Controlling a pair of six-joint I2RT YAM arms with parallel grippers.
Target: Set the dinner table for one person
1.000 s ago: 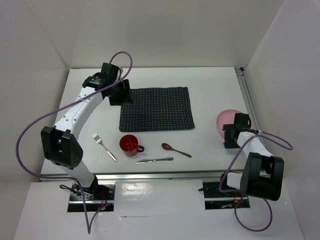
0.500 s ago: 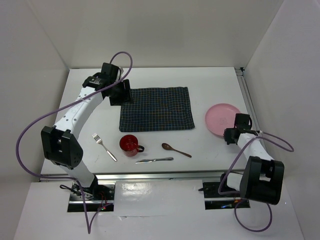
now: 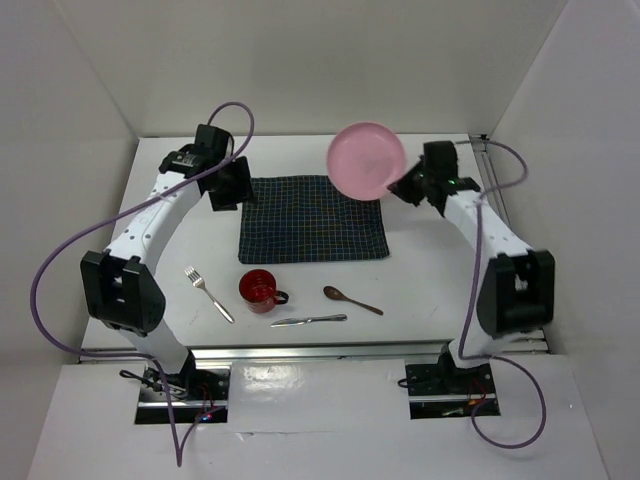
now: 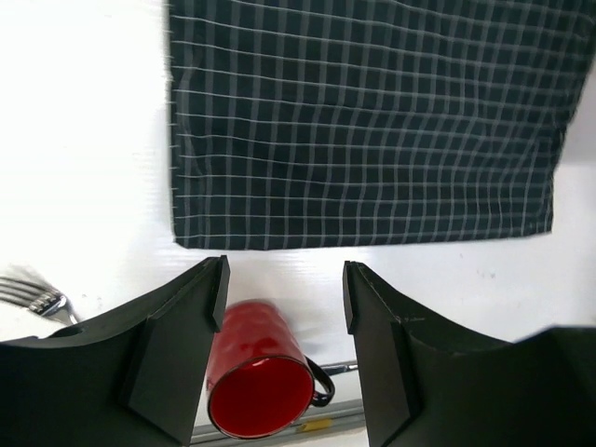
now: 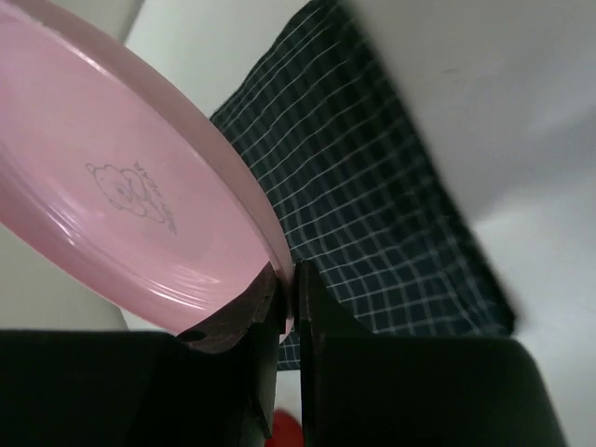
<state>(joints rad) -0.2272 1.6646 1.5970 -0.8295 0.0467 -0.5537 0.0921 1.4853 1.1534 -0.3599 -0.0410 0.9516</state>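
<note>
My right gripper [image 3: 403, 187] [image 5: 287, 291] is shut on the rim of a pink plate [image 3: 366, 161] [image 5: 130, 205], holding it tilted in the air above the far right corner of the dark checked mat [image 3: 313, 217] [image 4: 363, 121] [image 5: 372, 214]. My left gripper [image 3: 232, 190] [image 4: 283, 289] hangs open over the mat's far left corner, holding nothing. On the white dinner table [image 3: 420, 290], in front of the mat, lie a fork [image 3: 208, 293], a red mug [image 3: 258, 289] [image 4: 258, 382], a knife [image 3: 307, 320] and a wooden spoon [image 3: 351, 299].
White walls close in the table at the back and both sides. A metal rail [image 3: 495, 200] runs along the table's right edge, and another [image 3: 330, 350] along its near edge. Purple cables [image 3: 60, 270] loop off both arms.
The right gripper has shut on the pink plate, lifted it off the table's right side and carried it up and left to the mat's far right corner. The left arm shifted slightly.
</note>
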